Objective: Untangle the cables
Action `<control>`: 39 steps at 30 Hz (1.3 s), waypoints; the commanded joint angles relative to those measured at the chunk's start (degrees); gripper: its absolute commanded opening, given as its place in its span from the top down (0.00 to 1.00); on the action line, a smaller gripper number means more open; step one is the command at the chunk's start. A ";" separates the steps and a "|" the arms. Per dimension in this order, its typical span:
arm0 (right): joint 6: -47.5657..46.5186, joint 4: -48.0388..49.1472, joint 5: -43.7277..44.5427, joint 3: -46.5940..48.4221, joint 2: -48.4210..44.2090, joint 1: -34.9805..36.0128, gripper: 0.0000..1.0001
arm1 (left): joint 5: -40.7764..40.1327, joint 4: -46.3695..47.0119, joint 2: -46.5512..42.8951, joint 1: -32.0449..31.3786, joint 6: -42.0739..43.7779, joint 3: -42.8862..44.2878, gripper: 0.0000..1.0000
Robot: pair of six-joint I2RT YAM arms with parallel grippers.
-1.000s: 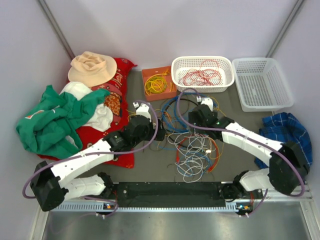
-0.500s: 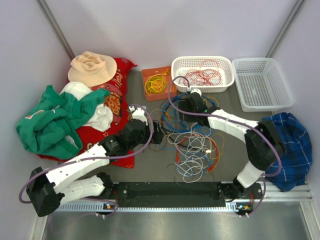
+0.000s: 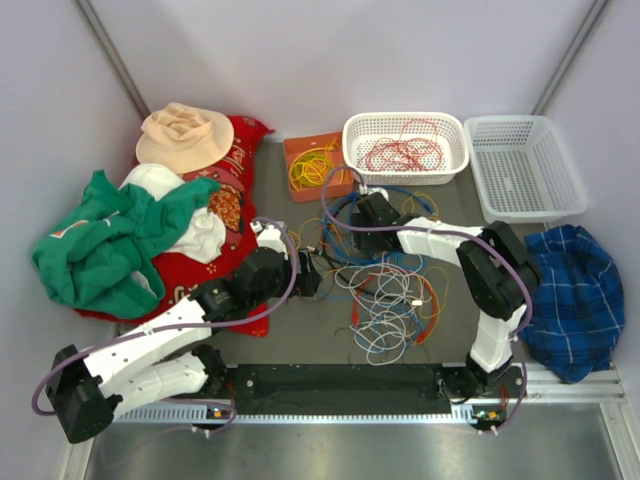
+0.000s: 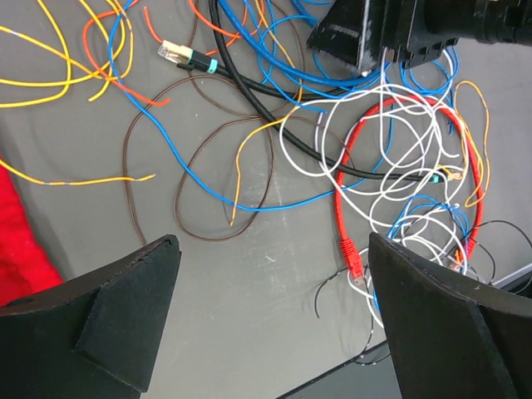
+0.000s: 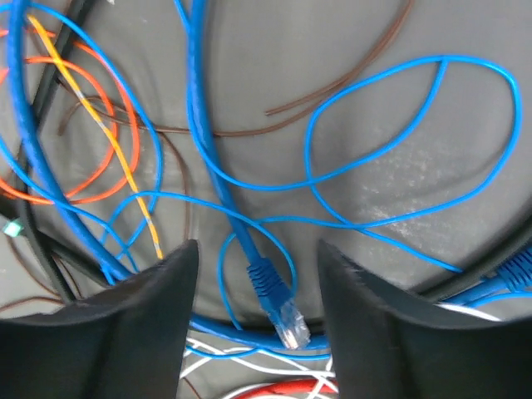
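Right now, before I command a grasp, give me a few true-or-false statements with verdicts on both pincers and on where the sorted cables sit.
1. The right pincer is open, with a blue cable's plug lying between its fingers. True.
2. The left pincer is shut on the red cable. False: it is open and holds nothing, and that cable lies loose on the table.
3. Red cables lie in the white basket beside the orange box. True.
4. The orange box holds blue cables. False: it holds yellow cables.
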 commanded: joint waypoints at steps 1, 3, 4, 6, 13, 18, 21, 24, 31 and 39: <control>0.10 -1.15 0.30 1.80 1.42 0.47 0.49 | -0.23 1.17 -1.29 0.13 -0.33 -0.01 0.01; 0.10 -1.24 -0.05 1.36 1.07 0.47 0.71 | -0.32 0.73 -1.38 0.13 -0.24 0.16 0.01; 0.10 -1.68 -0.05 1.01 0.38 0.55 0.91 | -0.58 0.64 -1.64 0.13 -0.07 0.25 0.01; 0.80 -3.08 0.21 0.75 -1.73 0.64 1.00 | -0.85 0.20 -1.90 0.13 0.20 0.60 0.01; -2.27 -10.37 5.22 0.65 -22.99 8.19 1.00 | -4.89 2.39 -4.19 0.13 4.14 3.76 0.01; -1.66 -16.70 4.00 0.57 -36.42 11.45 1.00 | -7.09 7.31 -3.40 0.13 6.70 7.36 0.01; -0.70 -18.37 0.75 -1.45 -44.15 12.33 1.00 | -7.70 11.62 -2.35 0.21 7.05 8.95 0.01; 0.71 -19.34 -1.72 -3.73 -49.18 12.33 1.00 | -7.44 17.57 -1.47 0.30 6.88 9.22 0.01; 1.95 -21.02 -5.84 -4.97 -56.49 12.42 1.00 | 0.26 32.09 3.01 3.02 1.62 8.16 0.01; 3.70 -18.64 -11.39 -5.94 -59.57 12.33 1.00 | 10.83 37.02 14.43 5.22 -1.48 13.52 0.01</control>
